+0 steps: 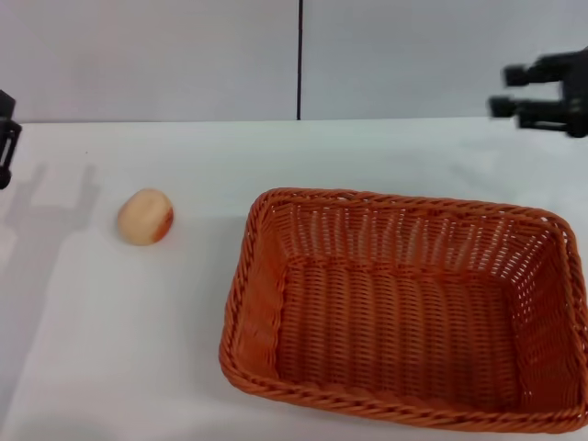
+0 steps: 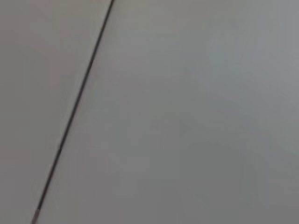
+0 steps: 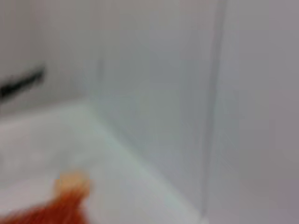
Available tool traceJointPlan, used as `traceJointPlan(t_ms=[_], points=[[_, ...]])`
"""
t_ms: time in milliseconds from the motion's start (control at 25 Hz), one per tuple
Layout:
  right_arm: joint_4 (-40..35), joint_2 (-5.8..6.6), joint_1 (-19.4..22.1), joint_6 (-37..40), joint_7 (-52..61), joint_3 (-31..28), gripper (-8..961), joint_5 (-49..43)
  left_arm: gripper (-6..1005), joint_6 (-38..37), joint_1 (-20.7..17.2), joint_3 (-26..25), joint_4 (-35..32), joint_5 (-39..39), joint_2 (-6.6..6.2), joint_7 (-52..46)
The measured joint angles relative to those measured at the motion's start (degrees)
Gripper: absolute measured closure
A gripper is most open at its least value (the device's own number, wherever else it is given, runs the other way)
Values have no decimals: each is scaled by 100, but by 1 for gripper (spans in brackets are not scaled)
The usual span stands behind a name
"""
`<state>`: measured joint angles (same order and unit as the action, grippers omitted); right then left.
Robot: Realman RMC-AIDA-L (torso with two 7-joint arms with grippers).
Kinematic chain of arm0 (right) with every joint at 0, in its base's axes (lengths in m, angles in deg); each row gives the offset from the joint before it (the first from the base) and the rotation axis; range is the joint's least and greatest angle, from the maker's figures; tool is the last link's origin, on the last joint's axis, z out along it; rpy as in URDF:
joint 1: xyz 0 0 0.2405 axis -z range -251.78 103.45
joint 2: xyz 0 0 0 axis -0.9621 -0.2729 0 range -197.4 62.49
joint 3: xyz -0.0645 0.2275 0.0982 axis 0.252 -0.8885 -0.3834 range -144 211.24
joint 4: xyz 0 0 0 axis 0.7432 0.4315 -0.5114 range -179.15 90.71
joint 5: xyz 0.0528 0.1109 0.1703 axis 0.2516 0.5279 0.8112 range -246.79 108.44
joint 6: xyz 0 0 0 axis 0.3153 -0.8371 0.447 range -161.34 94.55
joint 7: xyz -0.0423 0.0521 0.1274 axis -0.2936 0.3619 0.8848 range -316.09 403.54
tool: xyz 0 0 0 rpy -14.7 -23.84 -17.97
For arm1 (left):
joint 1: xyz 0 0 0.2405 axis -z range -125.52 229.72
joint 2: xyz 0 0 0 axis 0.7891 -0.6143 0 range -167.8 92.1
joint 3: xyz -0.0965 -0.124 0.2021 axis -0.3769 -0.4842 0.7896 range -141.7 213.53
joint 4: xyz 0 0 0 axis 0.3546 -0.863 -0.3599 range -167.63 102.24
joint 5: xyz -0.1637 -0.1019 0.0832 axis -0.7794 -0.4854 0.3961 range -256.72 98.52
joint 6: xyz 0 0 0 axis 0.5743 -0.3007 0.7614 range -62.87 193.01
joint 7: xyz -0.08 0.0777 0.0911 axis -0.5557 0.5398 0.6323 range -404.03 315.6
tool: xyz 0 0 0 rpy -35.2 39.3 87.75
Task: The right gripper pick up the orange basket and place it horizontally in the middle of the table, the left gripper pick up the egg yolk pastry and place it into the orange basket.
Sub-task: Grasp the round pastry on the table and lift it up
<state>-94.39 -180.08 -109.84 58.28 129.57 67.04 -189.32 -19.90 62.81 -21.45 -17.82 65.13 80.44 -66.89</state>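
The orange basket [image 1: 404, 312] rests flat on the white table [image 1: 119, 340], right of centre, long side across my view, and it holds nothing. The egg yolk pastry [image 1: 145, 217] lies on the table to the basket's left, well apart from it. My right gripper [image 1: 508, 90] hangs high at the far right, above and behind the basket, open and holding nothing. Only a sliver of my left gripper [image 1: 5, 138] shows at the far left edge, behind the pastry. In the blurred right wrist view the basket [image 3: 42, 212] and the pastry [image 3: 72, 183] appear low down.
A grey wall with a dark vertical seam [image 1: 299, 60] stands behind the table. The left wrist view holds only that wall and its seam [image 2: 74, 112]. Bare tabletop lies around the pastry and in front of it.
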Motion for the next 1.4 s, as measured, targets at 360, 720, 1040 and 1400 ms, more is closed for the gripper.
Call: traceJointPlan(t_ms=[360, 720, 1040, 1400], points=[[1324, -468, 1588, -133, -2150, -1075, 452, 3506, 278, -16, 342, 398, -479, 282, -110, -231], [2496, -432, 2007, -172, -2800, -1610, 452, 4121, 278, 270, 946, 744, -1365, 1333, -377, -719], [2581, -472, 2147, -172, -2804, -2021, 453, 4152, 278, 726, 1199, 1543, -1816, 1402, -498, -1144], [2644, -470, 2148, -207, -2811, -2061, 453, 4130, 277, 1197, 1367, 1669, -1853, 1406, -408, -1063]])
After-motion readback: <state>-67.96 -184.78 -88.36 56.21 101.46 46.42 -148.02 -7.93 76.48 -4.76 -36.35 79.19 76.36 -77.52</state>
